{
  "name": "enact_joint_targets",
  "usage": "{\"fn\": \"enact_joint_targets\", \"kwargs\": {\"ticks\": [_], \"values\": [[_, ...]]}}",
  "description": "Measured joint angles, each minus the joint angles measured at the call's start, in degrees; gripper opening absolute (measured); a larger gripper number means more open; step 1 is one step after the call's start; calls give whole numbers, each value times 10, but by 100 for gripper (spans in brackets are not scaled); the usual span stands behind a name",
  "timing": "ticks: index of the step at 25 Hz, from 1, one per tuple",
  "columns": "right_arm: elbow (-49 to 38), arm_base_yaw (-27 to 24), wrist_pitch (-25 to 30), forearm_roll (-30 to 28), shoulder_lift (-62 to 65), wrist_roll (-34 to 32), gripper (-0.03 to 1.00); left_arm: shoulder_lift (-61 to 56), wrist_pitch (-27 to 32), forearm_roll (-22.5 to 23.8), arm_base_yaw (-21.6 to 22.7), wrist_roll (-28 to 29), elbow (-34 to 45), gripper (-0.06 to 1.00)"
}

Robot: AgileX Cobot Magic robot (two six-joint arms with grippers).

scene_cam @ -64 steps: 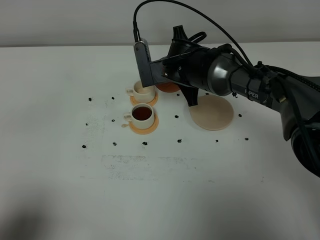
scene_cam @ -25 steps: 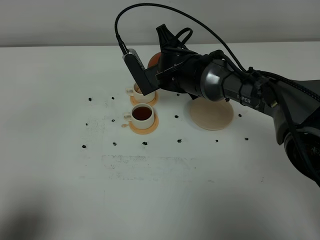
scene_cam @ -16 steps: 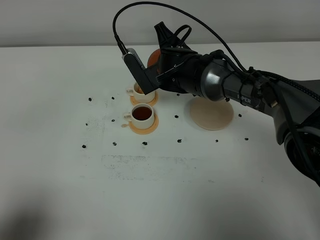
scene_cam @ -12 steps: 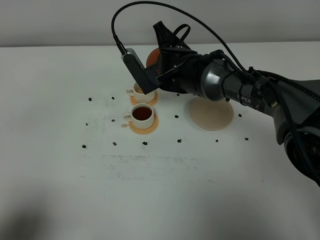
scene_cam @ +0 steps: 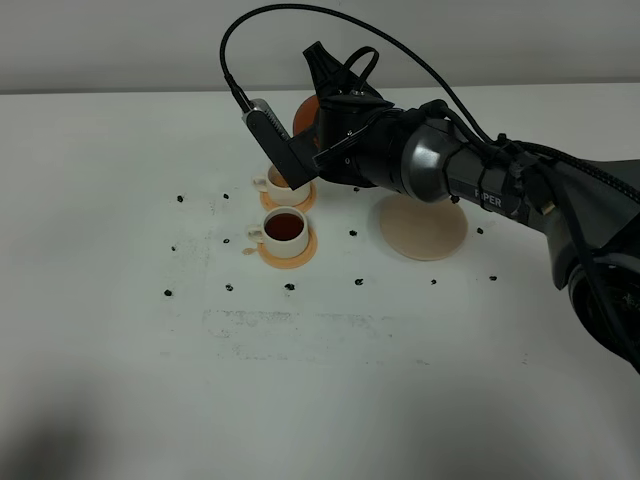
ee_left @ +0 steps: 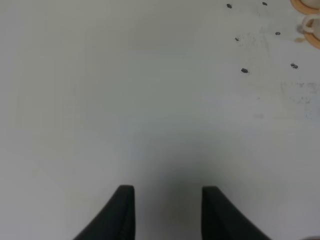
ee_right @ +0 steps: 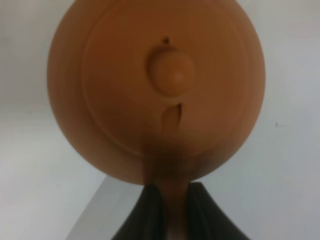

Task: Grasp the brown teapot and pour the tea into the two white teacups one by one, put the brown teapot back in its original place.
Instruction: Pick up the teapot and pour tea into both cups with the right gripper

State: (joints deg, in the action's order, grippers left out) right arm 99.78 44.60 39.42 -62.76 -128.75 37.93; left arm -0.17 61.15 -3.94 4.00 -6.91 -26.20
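My right gripper [scene_cam: 325,100] reaches across the middle and is shut on the loop handle of the brown teapot [scene_cam: 304,113]. It holds the teapot in the air, tilted above the far white teacup [scene_cam: 276,183], which my wrist bracket partly hides. The near white teacup [scene_cam: 285,227] is full of dark tea. Both cups stand on orange coasters. The pale beige coaster [scene_cam: 424,226] lies bare to the right. In the right wrist view the teapot's lid and knob [ee_right: 172,73] fill the picture above my shut gripper [ee_right: 168,210]. My left gripper [ee_left: 167,202] is open over bare table.
Small black specks [scene_cam: 290,287] are scattered on the white table [scene_cam: 320,380] around the cups. A cable [scene_cam: 400,55] loops above the right arm. The left wrist view catches an orange coaster's edge [ee_left: 305,6] at its corner.
My right arm has swung left and lifted the teapot higher over the far cup, tilting it more. In the last half second it barely moves. The cups stay put.
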Motion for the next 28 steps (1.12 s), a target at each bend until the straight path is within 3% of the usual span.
{"fn": "enact_joint_targets", "kwargs": {"ticks": [28], "values": [[0, 0, -6, -17, 0, 26, 12, 0, 0, 0, 0, 0, 0, 35]]}}
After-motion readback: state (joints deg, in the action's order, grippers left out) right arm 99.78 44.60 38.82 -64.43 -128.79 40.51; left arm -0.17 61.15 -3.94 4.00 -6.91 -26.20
